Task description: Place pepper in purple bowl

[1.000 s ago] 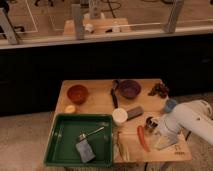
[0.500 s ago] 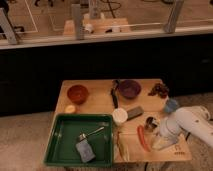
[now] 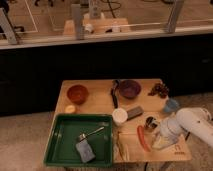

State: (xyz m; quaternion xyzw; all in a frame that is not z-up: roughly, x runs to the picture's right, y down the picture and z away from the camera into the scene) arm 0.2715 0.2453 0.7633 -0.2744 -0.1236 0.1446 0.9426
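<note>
The red-orange pepper point(image 3: 143, 137) lies on the wooden table point(image 3: 100, 102) near its front right, pointing roughly front to back. The dark purple bowl point(image 3: 129, 89) stands at the back of the table, right of centre, and looks empty. My gripper point(image 3: 161, 136) is at the end of the white arm point(image 3: 196, 126) that reaches in from the right. It hangs low over the table just right of the pepper, close beside it.
An orange-brown bowl point(image 3: 77, 93) stands back left, with a yellow item point(image 3: 70, 108) in front of it. A green tray point(image 3: 59, 145) holds a sponge and a spoon. A white cup point(image 3: 119, 116), grey block point(image 3: 134, 112), small can point(image 3: 151, 122), blue cup point(image 3: 171, 106) and pale stalk point(image 3: 120, 148) surround the pepper.
The arm has shifted slightly down and toward the table's front right corner. The pepper and bowls have not moved.
</note>
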